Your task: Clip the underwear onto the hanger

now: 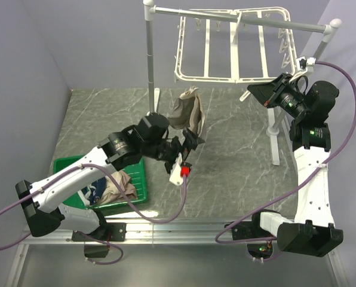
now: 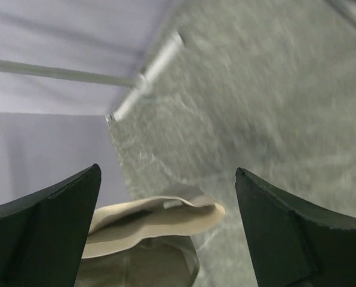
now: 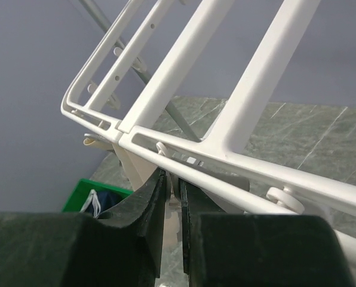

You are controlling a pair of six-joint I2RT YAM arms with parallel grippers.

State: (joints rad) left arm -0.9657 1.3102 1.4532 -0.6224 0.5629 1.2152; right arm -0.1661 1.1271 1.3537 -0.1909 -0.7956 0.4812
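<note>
The underwear (image 1: 187,110), taupe with a paler waistband, hangs below the near left part of the white hanger (image 1: 226,48). My left gripper (image 1: 193,142) sits just under and in front of it, open. In the left wrist view the underwear (image 2: 148,239) lies between and beyond the spread fingers (image 2: 46,233), touching neither. My right gripper (image 1: 257,94) is up at the hanger's near edge. In the right wrist view its jaws are nearly together on a small white clip (image 3: 173,200) under the hanger's bar (image 3: 238,164). The underwear (image 3: 130,164) shows just left of them.
A white pole rack (image 1: 151,54) carries the hanger, with its right leg (image 1: 275,143) beside my right arm. A green basket (image 1: 67,164) at the near left holds a navy garment and a pinkish-beige garment (image 1: 115,188). Purple cables loop along the front edge.
</note>
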